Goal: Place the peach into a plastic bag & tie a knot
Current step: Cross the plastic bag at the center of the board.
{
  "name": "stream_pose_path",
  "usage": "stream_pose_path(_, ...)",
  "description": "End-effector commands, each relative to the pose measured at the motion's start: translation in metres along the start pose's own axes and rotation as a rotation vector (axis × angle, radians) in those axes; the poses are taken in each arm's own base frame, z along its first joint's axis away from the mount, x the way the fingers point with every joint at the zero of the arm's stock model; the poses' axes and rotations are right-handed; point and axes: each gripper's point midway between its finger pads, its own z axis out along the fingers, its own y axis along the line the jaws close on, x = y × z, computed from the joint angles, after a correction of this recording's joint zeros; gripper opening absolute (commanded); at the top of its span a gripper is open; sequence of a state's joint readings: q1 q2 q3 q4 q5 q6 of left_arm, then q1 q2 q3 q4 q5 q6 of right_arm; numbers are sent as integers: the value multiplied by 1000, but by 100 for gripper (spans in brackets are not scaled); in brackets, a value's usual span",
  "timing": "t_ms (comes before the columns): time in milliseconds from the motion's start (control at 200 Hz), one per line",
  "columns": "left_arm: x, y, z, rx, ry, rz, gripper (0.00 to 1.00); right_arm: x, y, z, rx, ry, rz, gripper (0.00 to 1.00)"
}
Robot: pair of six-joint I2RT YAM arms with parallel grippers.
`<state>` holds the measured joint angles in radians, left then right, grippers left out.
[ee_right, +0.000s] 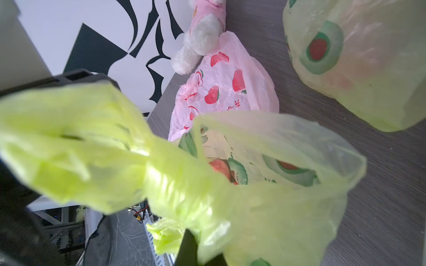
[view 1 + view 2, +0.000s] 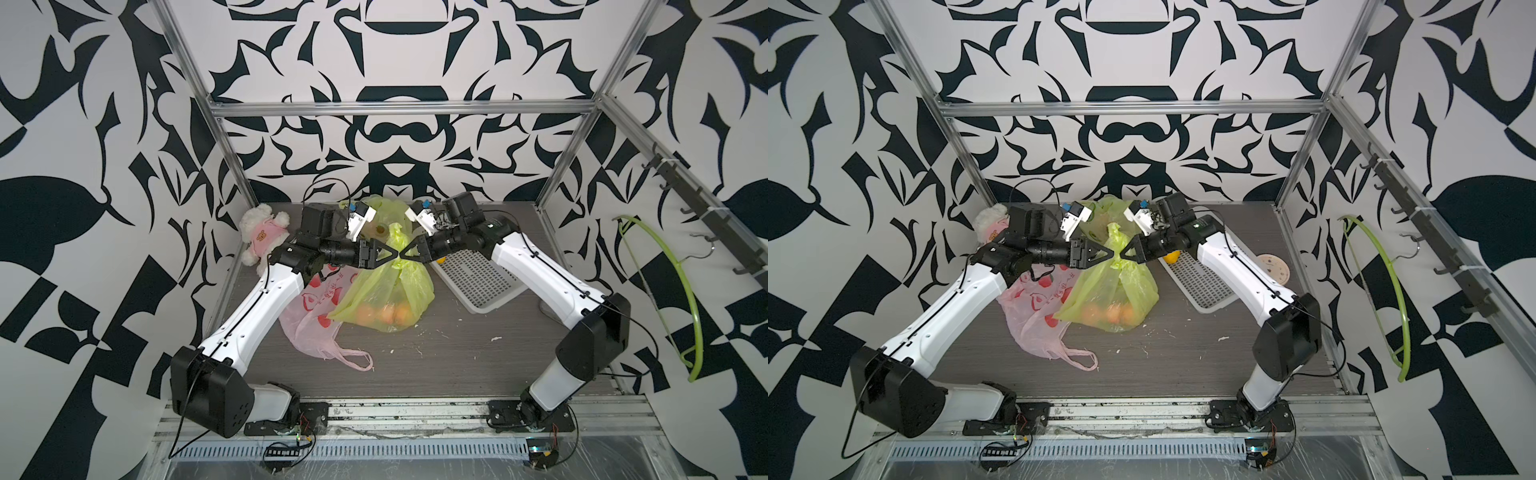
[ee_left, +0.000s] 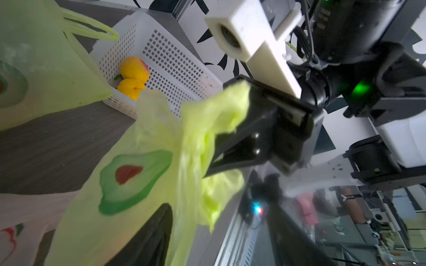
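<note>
**mika_b:** So how were the arms sitting at that point?

**rig_watcher:** Pretty much mirrored. The left arm [image 2: 257,307] and the right arm [image 2: 540,270] were planted at the near edge, elbows pushed out to the sides and forearms slanting in toward the middle. The wrists were about level and pointed straight at each other. That put the left gripper [image 2: 394,253] and the right gripper [image 2: 405,253] almost tip to tip above the green bag [image 2: 386,291].

**mika_b:** And the fingers? Who had the plastic?

**rig_watcher:** The right one — its fingers were pressed together on the bunched-up top of the bag. The left gripper's fingers [image 3: 159,235] were spread apart in the left wrist view, with plastic draped against one of them, not pinched.

**mika_b:** Where was the fruit?

**rig_watcher:** The peaches [image 2: 384,313] were inside the green bag, down at its bottom. The bottom rested on the table [image 2: 457,365] and the top was pulled up into a peak. Two loose peaches [image 3: 133,76] sat in the white basket [image 2: 478,282] just beside it, under the right arm. A pink bag [image 2: 311,324] lay touching the green one on the left arm's side, and a plush toy [image 2: 262,235] sat behind the left wrist. A second green bag [image 2: 388,210] stood at the back — between the two wrists in both top views.
</note>
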<state>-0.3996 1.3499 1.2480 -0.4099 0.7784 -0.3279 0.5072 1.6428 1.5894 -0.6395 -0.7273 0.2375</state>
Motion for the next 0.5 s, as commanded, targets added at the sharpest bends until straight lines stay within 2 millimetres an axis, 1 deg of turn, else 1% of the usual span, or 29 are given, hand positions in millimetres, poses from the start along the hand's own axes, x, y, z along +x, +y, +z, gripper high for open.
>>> stream_pose_path(0, 22, 20, 4, -75, 51, -12, 72, -19, 39, -27, -136, -85, -59, 0)
stream_pose_path(145, 35, 36, 15, -166, 93, 26, 75, -24, 49, -30, -205, -91, -46, 0)
stream_pose_path(255, 38, 49, 22, -259, 114, 69, 76, -29, 54, -30, -241, -97, -29, 0)
stream_pose_path(355, 32, 58, 23, -319, 90, 91, 77, -32, 55, -29, -257, -100, -12, 0)
stream_pose_path(495, 15, 52, 23, -300, 3, 122, 78, -32, 57, -28, -288, -98, 5, 0)
